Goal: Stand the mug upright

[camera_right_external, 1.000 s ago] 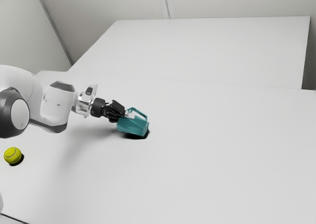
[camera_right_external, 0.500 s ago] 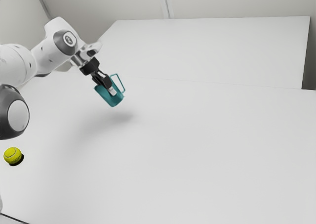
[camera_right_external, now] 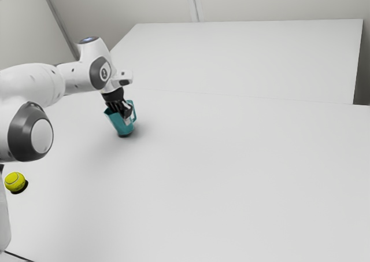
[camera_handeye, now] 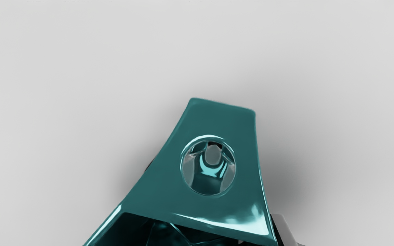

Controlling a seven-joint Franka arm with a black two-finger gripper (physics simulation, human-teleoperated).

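- White table (camera_right_external: 231, 175), pale walls (camera_right_external: 277, 2) behind.
- Teal mug (camera_right_external: 119, 122) nearer the table's far edge than its near edge, toward the exterior view's left; base down, body tilted. Contact with table: cannot tell.
- Gripper (camera_right_external: 125, 116) closed on mug, 2 fingers.
- 1 yellow-green ball (camera_right_external: 14, 181) nearer the near edge.

Lab-like simulated room, white jointed robot arm (camera_right_external: 76, 77) reaching over broad white table (camera_right_external: 243, 187), pale plain walls (camera_right_external: 277, 2) standing behind
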